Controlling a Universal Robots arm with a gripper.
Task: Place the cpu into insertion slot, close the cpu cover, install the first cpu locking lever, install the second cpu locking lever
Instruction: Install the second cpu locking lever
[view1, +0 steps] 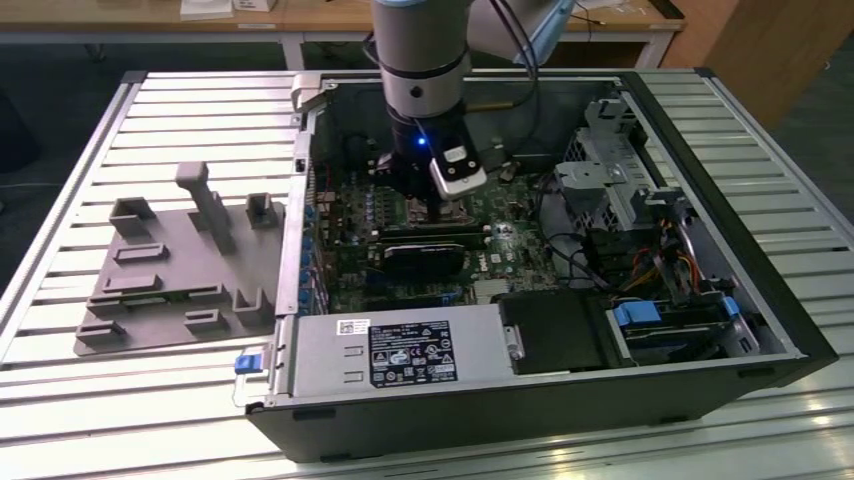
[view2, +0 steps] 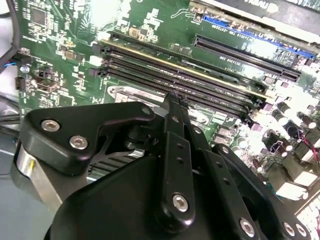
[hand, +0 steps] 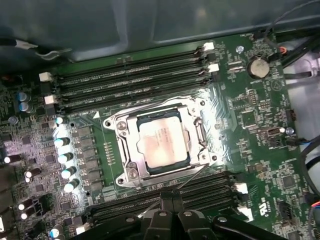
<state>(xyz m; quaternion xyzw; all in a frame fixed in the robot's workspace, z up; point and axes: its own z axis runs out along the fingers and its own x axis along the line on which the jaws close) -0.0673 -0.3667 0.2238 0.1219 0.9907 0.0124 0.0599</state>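
Slatted metal table (view1: 120, 400) carrying open computer case (view1: 747, 330) and grey fixture tray (view1: 160, 290). Arm (view1: 420, 60) reaching straight down into case, gripper (view1: 424, 208) hovering over motherboard (hand: 250, 125), fingers (view2: 175, 107) pressing together, grasping nothing. Cpu (hand: 161, 141) sitting in socket, cpu cover (hand: 192, 112) lying closed around it.

Exterior view high, angled down on the open computer case (view1: 534, 390); both wrist views close above its motherboard (hand: 260, 125).
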